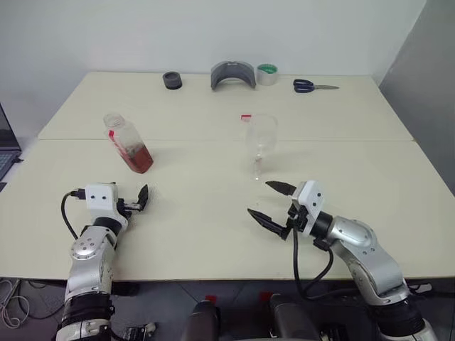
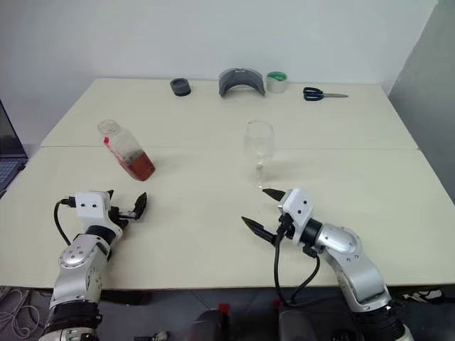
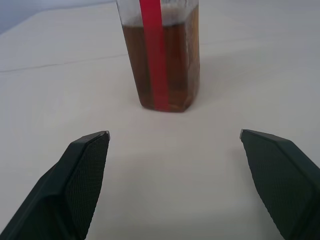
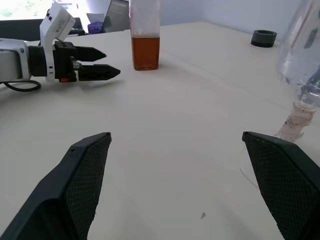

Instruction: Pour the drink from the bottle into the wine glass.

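While upright, bottle (image 1: 129, 144) leans its neck leftward.

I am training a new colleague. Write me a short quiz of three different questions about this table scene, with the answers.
1. True or false: the bottle is held by the left pincer.
2. Which item lies at the far edge of the table? A) scissors B) spoon C) plate
3. Fill in: the glass stands in front of the ____ pincer.

Key:
1. False. Both pincers are open and hold nothing; the bottle stands apart on the table, ahead of the left one.
2. A. The scissors lie at the far edge, to the right of the tape roll.
3. Right. The glass stands just ahead of the right pincer.
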Robot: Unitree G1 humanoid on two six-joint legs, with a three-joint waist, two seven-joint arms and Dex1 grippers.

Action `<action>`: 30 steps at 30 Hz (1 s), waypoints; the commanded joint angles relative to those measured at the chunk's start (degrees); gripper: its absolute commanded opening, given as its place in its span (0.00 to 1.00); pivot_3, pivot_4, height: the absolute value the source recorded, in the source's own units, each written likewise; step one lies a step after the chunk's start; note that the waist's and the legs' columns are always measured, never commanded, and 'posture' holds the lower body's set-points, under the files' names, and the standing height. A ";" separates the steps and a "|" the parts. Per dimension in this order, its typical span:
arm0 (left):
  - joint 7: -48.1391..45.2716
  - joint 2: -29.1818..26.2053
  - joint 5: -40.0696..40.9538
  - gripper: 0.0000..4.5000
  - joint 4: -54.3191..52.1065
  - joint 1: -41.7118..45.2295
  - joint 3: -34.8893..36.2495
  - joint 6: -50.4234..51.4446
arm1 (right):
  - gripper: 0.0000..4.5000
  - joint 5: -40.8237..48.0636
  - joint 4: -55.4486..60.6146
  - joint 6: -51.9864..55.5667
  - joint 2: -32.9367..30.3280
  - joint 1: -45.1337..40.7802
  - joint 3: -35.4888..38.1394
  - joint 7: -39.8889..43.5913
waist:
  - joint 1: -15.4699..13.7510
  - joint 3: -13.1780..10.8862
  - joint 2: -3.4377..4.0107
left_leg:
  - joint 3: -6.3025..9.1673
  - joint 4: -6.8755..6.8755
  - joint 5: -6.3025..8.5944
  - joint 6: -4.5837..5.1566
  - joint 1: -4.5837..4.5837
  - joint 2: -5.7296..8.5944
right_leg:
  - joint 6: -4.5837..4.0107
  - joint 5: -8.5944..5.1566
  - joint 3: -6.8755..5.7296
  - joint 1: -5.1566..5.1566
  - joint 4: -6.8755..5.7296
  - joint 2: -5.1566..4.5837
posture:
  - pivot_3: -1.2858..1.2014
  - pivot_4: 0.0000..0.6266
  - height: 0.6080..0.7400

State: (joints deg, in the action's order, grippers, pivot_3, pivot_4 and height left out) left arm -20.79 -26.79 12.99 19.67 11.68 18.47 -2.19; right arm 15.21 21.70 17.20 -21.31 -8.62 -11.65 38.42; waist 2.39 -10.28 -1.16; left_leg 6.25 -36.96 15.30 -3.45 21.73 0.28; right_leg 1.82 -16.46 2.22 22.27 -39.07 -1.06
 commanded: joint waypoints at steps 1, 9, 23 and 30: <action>-0.78 -1.90 0.63 1.00 -0.09 2.07 1.38 -1.30 | 0.99 0.11 1.04 -0.38 0.51 -1.51 -0.28 -0.14 | -0.01 0.00 0.00 | -0.01 0.00 0.00 0.00 0.00 0.00 | 0.01 0.00 0.01 0.00 0.00 0.00 | 0.52 0.24 1.00; -0.28 -3.20 1.22 1.00 -1.16 5.26 1.58 0.57 | 0.99 -0.14 0.15 -0.08 1.39 -3.45 -0.80 -0.86 | -0.10 0.00 0.00 | 0.00 0.00 0.00 0.00 0.00 0.00 | 0.01 0.01 0.01 0.01 0.00 -0.02 | 0.52 0.24 1.00; -0.60 -5.37 2.34 1.00 3.51 13.08 2.33 2.29 | 0.99 -0.42 -0.89 0.67 3.33 -5.94 -1.56 -1.42 | -0.10 0.00 0.00 | 0.01 -0.01 0.00 0.00 0.01 0.01 | 0.01 0.01 -0.01 0.02 0.00 -0.02 | 0.52 0.24 1.00; -2.65 -6.25 2.50 1.00 7.35 17.00 1.64 2.38 | 0.99 -0.55 -0.70 1.29 3.83 -6.71 -1.80 -1.62 | -0.14 0.00 0.00 | 0.03 -0.01 0.00 0.00 0.02 0.03 | 0.01 0.01 -0.03 0.02 0.00 -0.02 | 0.52 0.24 1.00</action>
State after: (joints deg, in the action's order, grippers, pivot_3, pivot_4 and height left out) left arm -22.57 -31.49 15.17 27.47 27.42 19.50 0.81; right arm 14.64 19.78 18.41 -17.69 -14.51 -13.54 37.14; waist 2.25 -10.28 -1.16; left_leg 6.27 -36.97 15.30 -3.45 21.75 0.31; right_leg 1.83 -16.45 2.19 22.29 -39.07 -1.08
